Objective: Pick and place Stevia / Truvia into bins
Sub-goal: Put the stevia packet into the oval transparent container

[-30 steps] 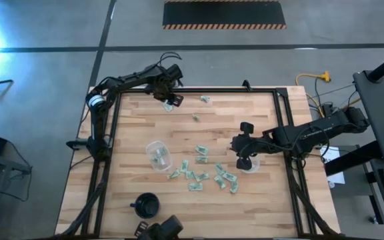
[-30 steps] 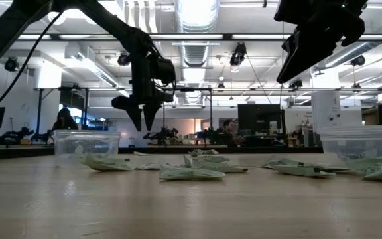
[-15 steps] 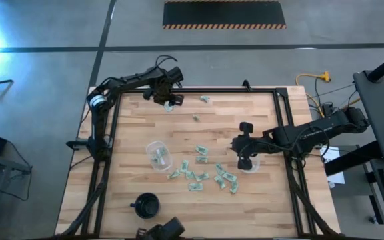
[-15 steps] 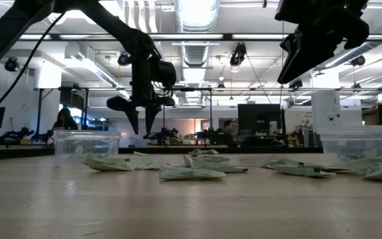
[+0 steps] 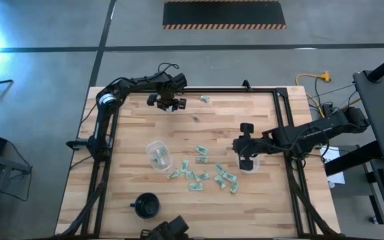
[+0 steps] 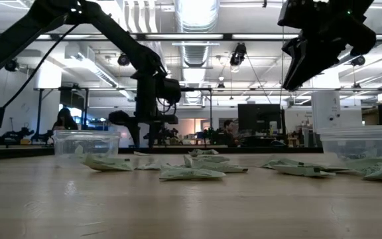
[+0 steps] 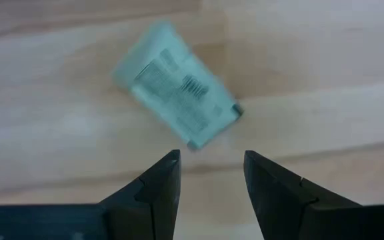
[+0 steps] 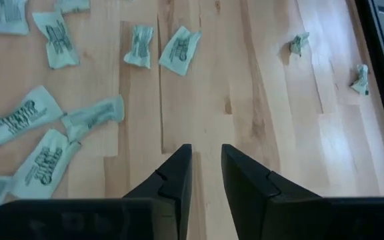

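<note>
A: What sits on the wooden table (image 5: 132,127) toward seven o'clock?

B: A black round cup-like object (image 5: 146,205), near the front edge.

A: And off the table?

B: At twelve o'clock, a black floor mat (image 5: 224,14) with striped hazard edging lies on the grey floor. Toward two o'clock, a yellow cable (image 5: 310,79) curls beside the table corner.

A: Anything in the room behind?

B: A seated person (image 6: 63,120) at nine o'clock in the low view, and a dark monitor (image 6: 255,119) right of centre.
</note>
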Robot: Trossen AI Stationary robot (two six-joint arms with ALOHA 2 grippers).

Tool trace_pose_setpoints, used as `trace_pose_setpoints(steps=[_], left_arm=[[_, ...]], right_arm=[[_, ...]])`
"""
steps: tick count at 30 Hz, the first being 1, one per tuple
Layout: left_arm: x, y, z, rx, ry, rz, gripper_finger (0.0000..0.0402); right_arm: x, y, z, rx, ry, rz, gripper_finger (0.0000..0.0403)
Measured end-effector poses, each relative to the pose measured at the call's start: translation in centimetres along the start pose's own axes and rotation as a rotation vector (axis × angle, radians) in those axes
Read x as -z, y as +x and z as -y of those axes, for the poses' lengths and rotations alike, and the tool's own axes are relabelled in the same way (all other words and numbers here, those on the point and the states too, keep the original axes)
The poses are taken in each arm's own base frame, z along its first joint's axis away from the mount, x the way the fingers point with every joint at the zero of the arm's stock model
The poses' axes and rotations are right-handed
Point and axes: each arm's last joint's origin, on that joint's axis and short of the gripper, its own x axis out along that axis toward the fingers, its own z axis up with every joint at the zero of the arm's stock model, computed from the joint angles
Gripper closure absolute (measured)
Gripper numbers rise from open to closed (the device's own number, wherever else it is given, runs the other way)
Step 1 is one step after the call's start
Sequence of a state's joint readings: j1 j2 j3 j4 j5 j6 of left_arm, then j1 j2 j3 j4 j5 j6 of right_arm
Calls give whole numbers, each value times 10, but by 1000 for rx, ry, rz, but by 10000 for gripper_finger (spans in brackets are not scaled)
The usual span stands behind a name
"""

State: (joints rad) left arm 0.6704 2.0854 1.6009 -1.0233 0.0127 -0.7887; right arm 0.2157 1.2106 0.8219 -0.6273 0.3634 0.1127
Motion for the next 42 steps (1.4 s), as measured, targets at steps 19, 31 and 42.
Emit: trace_pose_setpoints(steps=[19,31,42], left_arm=[[-8,3,2,38,10,63,254],[-2,17,-4,74,28,-9,254],[22,16,20,169,139,-90,254]], right_arm=[[10,-10,5,-5,50,39,333],[12,-22,9,-15,82,82,338],[12,-24,10,-18,82,89,338]])
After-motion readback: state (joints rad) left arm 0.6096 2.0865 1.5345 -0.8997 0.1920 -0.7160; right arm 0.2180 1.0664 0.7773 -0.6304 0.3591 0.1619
